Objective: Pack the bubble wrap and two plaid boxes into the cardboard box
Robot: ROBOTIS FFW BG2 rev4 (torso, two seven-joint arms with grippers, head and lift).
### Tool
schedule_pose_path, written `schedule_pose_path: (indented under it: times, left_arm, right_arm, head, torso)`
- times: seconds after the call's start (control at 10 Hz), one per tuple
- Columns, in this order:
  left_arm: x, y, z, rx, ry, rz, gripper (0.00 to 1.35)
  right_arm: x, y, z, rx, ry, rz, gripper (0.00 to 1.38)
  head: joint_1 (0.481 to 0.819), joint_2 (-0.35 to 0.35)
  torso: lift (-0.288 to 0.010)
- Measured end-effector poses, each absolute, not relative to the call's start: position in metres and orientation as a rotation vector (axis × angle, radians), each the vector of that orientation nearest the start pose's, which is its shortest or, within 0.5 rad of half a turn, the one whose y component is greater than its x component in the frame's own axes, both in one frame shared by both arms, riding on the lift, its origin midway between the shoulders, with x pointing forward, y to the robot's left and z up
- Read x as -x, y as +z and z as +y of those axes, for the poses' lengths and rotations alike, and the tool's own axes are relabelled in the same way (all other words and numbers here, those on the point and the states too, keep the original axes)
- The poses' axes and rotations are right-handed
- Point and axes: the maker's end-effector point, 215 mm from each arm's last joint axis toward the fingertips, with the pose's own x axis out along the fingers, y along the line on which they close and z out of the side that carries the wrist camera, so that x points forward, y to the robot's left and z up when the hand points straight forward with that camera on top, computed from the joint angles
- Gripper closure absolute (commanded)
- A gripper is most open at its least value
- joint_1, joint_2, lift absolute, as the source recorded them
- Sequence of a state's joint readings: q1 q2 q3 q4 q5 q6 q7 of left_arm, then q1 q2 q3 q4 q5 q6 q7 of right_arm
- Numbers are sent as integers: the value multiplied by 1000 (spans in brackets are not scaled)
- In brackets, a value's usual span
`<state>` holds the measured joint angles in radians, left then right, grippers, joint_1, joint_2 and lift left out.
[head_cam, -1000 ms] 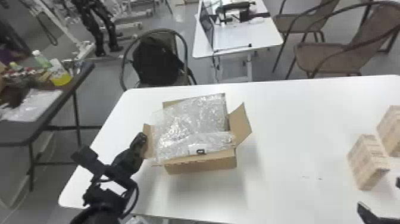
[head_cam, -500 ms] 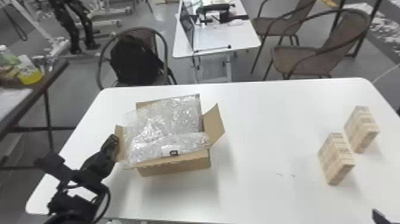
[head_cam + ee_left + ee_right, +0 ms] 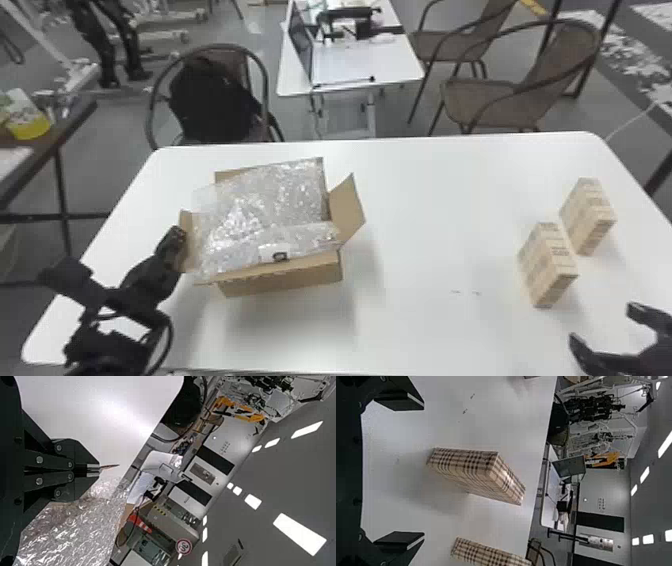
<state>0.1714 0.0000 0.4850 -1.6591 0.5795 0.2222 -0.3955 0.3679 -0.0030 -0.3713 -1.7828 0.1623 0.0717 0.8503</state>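
Fingers point(image 3: 83, 453) of the left gripper point(image 3: 176, 238) are closed up tight, with the thin edge of the left flap point(image 3: 192, 250) of the cardboard box point(image 3: 285, 281) pinched between the tips. Right gripper point(image 3: 606, 324) is wide open with nothing in it, near the closer of the two plaid boxes point(image 3: 545, 265) point(image 3: 589, 215) but not touching it. Those both stand upright, side by side, well apart from the cardboard box. Bubble wrap point(image 3: 270, 200) is heaped in that one, kinda covering the opening and spilling over the edge, and the right flap point(image 3: 348, 210) sticks up and outward. It's all on a white table point(image 3: 450, 200) with a couple of little dark marks. Behind that: a chair with a black bag point(image 3: 212, 102), a smaller table point(image 3: 370, 65) with a laptop point(image 3: 301, 45), and brown chairs point(image 3: 505, 102).
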Motion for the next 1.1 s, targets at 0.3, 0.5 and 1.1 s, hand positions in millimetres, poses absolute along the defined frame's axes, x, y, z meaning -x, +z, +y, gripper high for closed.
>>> schedule_pose_path:
  times: [0.3, 0.5, 1.1]
  left_arm:
    - [-499, -394, 401, 584, 44, 35, 1219]
    - [-501, -395, 396, 597, 39, 27, 1220]
    - [-505, -398, 386, 621, 26, 23, 1220]
  right_arm:
    - [-434, -467, -258, 117, 498, 311, 145]
    - [-446, -470, -250, 107, 506, 296, 145]
    - [-477, -474, -226, 76, 483, 250, 917]
  head:
    - [695, 170]
    - [695, 170]
    - [695, 179]
  torso:
    - [-108]
    - [-108]
    - [-108]
